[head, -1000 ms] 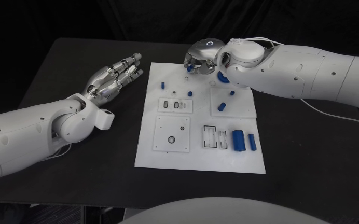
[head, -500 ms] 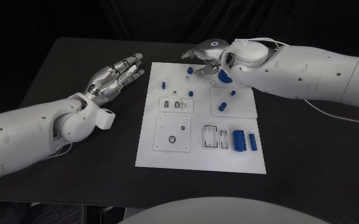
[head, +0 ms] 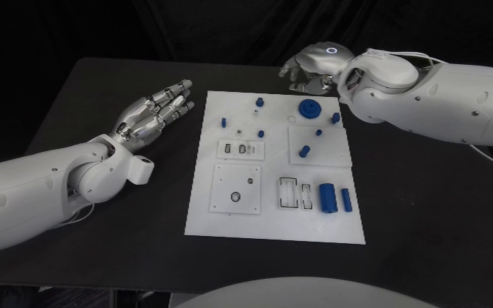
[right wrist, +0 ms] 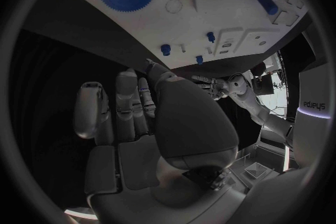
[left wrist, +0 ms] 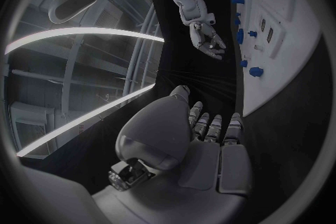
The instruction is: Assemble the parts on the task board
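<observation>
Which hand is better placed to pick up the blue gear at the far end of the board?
The right hand, probably. It hovers empty just beyond the board's far edge, close to the blue gear. The left hand hovers open over the table beside the task board, farther away.

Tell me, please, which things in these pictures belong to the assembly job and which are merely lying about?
Belonging to the job:
task board
blue gear
large blue cylinder
small blue pegs, e.g.
right hand, empty
left hand, open beside the board

Merely there:
black table
</observation>
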Robot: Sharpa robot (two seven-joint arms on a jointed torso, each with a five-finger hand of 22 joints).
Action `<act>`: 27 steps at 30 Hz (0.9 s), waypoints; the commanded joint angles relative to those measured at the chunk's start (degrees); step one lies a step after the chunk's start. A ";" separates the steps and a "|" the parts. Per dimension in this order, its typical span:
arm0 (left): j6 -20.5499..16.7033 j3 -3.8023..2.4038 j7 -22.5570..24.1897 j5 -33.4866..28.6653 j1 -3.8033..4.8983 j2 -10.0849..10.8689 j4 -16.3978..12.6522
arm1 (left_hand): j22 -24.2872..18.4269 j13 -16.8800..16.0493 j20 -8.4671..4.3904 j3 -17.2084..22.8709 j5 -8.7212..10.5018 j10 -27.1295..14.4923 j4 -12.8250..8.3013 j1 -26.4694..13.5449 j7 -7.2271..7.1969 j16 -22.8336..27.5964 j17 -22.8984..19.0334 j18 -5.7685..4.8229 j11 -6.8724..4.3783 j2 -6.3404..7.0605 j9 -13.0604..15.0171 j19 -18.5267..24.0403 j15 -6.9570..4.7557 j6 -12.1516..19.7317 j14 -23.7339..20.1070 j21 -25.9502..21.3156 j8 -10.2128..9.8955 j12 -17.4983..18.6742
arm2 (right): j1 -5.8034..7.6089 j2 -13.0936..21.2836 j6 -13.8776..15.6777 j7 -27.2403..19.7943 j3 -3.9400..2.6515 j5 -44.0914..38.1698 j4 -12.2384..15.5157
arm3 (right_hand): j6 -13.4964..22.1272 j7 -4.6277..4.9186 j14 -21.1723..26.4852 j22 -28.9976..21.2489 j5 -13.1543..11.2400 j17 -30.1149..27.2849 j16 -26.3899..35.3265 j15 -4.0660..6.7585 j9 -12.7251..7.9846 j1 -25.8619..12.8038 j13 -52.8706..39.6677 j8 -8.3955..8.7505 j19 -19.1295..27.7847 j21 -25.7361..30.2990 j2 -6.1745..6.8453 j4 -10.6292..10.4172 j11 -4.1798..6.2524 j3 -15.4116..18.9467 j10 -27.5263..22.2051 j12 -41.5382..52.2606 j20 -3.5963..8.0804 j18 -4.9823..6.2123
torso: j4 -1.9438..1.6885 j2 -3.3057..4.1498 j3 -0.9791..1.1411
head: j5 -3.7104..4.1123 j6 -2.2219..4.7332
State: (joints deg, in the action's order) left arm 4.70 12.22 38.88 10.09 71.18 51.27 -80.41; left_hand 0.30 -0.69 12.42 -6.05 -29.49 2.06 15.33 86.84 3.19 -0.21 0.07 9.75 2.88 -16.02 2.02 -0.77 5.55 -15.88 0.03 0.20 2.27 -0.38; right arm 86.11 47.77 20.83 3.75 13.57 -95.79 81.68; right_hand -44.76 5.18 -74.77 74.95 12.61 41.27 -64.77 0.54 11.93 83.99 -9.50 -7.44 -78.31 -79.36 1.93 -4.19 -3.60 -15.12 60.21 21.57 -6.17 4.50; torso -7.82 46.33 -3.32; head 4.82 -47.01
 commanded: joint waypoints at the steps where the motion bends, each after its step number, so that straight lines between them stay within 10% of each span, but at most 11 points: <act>1: 0.24 -0.05 4.01 0.01 -0.07 -0.05 -0.25 | 0.10 0.00 0.32 0.07 -0.39 0.03 0.23 -0.32 0.20 0.21 -0.07 0.64 0.37 0.13 0.06 0.12 0.23 0.08 -0.03 0.36 0.16 -0.22 | 0.31 2.78 1.00 0.89 0.11 -0.13 2.80 | -4.18 -0.04 -0.17 1.60 -1.65 -1.49 1.44 1.87 0.30 -1.51 -4.61 -1.29 0.19 0.57 1.06 -1.20 2.63 0.72 6.16 7.16 1.73 -0.32 | 0.05 -0.02 -0.07 | 0.17 -0.17; 3: 0.20 -0.04 4.04 0.01 -0.07 -0.02 -0.30 | 0.09 0.00 0.33 0.08 -0.45 0.03 0.23 -0.32 0.20 0.21 -0.07 0.64 0.37 0.13 0.06 0.14 0.23 0.10 -0.03 0.34 0.16 -0.21 | 0.42 4.76 -0.19 1.60 0.21 -0.13 4.17 | -6.22 -1.39 -4.23 3.95 -1.89 6.72 -2.95 3.70 -0.02 -4.34 -32.13 -0.24 -2.16 -1.09 1.91 -3.88 4.15 2.27 9.11 34.13 2.95 -1.12 | -0.02 0.03 -0.07 | 0.35 -0.06; 4: 0.20 -0.04 4.04 0.01 -0.07 -0.01 -0.32 | 0.09 0.00 0.33 0.08 -0.45 0.03 0.23 -0.32 0.20 0.21 -0.07 0.64 0.37 0.13 0.06 0.14 0.23 0.10 -0.03 0.34 0.16 -0.21 | 0.43 5.57 -1.10 2.18 0.26 -0.13 4.66 | -6.27 0.01 -5.02 5.08 -2.27 10.77 -5.17 4.06 -0.13 -6.10 -44.00 0.46 -3.08 -1.97 2.08 -5.43 4.26 3.10 9.87 44.17 3.38 -1.46 | 0.00 0.05 -0.06 | 0.42 0.01; 5: 0.20 -0.04 4.05 0.01 -0.08 0.00 -0.33 | 0.05 0.00 0.34 0.10 -0.63 0.04 0.25 -0.33 0.21 0.21 -0.07 0.63 0.37 0.13 0.06 0.21 0.26 0.09 -0.03 0.28 0.16 -0.22 | 0.43 6.32 -2.08 2.82 0.31 -0.13 5.07 | -6.07 -1.05 -9.84 7.93 -2.18 26.32 -13.97 3.55 -0.18 -8.66 -64.04 1.07 -5.55 -4.44 1.25 -7.50 4.63 3.94 20.73 58.70 3.75 -2.23 | 0.03 0.04 -0.04 | 0.51 0.14; 8: 0.21 -0.04 4.08 0.01 -0.09 0.05 -0.37 | 0.04 0.00 0.34 0.10 -0.66 0.03 0.25 -0.34 0.21 0.21 -0.07 0.63 0.37 0.13 0.06 0.21 0.27 0.10 -0.03 0.28 0.16 -0.21 | 0.31 8.46 -5.51 5.19 0.49 -0.13 5.90 | -5.32 -1.11 -12.86 11.72 -3.50 37.85 -20.13 4.05 -0.05 -12.24 -79.69 2.29 -8.81 -7.75 0.97 -9.92 4.82 6.13 29.30 68.04 4.29 -3.35 | 0.06 0.01 -0.08 | 0.58 0.33; 27: 0.63 -0.04 4.23 0.01 -0.35 -0.16 -0.13 | 0.07 0.02 0.43 0.12 -1.16 -0.03 0.38 -0.46 0.18 0.21 -0.07 0.61 0.37 0.14 0.04 0.17 0.40 0.26 -0.03 0.31 0.13 -0.20 | -2.00 9.61 -6.54 7.51 0.68 -0.12 4.60 | -1.49 -1.26 -13.64 12.28 -2.74 41.90 -21.97 4.13 -0.58 -12.61 -80.50 3.68 -9.21 -8.08 0.47 -10.22 4.91 7.46 29.79 68.43 4.28 -3.48 | 0.20 0.05 0.02 | 1.02 0.13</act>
State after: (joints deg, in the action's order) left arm 4.72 12.23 38.89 10.10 70.88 51.14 -80.48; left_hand 0.33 -0.69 12.62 -5.89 -30.34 2.05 15.50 86.84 3.19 -0.21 0.10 9.75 2.88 -16.02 2.01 -0.56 5.54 -15.88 0.03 0.20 2.27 -0.38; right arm 84.26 57.40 14.47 9.95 14.28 -95.74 86.40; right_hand -46.72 3.96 -83.76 74.93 9.56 74.94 -86.61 4.61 11.40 70.88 -74.94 -3.87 -83.85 -87.24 2.68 -14.71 1.23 -7.65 83.74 89.86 -2.04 1.78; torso -7.67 46.38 -3.28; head 5.80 -46.92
